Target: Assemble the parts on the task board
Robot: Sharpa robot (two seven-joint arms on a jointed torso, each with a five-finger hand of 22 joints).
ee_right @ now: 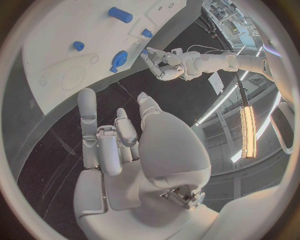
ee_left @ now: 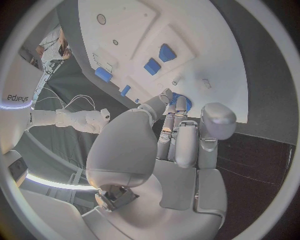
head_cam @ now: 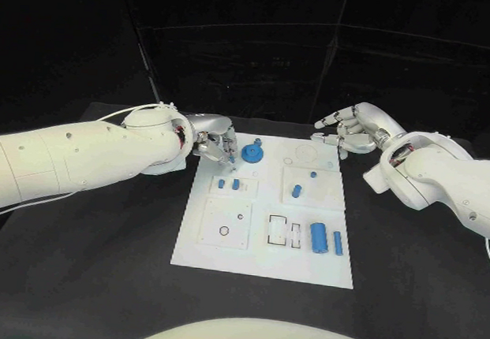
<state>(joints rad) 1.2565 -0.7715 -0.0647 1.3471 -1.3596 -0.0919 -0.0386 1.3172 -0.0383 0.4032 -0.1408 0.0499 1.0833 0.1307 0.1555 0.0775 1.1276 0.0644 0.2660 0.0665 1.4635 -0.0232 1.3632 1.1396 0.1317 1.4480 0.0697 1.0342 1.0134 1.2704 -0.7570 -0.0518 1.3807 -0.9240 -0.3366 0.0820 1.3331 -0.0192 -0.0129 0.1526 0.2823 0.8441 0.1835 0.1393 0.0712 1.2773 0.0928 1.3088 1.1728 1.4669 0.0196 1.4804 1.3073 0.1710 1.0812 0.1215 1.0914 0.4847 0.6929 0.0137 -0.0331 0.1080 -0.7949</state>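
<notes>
The white task board [head_cam: 264, 254] lies in the middle of the table. A blue round part with a knob [head_cam: 253, 154] stands near its far left corner. My left hand [head_cam: 216, 145] hovers right beside it. In the left wrist view the fingertips [ee_left: 170, 97] reach the edge of this blue part [ee_left: 185, 103] while the thumb closes against them, and a small blue part is gripped. Small blue pegs [head_cam: 228, 184] and another peg [head_cam: 296, 192] stand mid-board. A blue cylinder [head_cam: 319, 237] and a thin blue bar [head_cam: 337, 242] lie near the right front. My right hand [head_cam: 356, 131] hangs off the far right corner, fingers apart and empty.
Bare black table surrounds the board on all sides. The board carries empty recesses: a round outline [head_cam: 310, 154] at the far right, a slot plate [head_cam: 227, 222] at the left front and a rectangular outline [head_cam: 278, 229]. The right wrist view shows the board [ee_right: 56, 60] and my left hand [ee_right: 165, 66] beyond it.
</notes>
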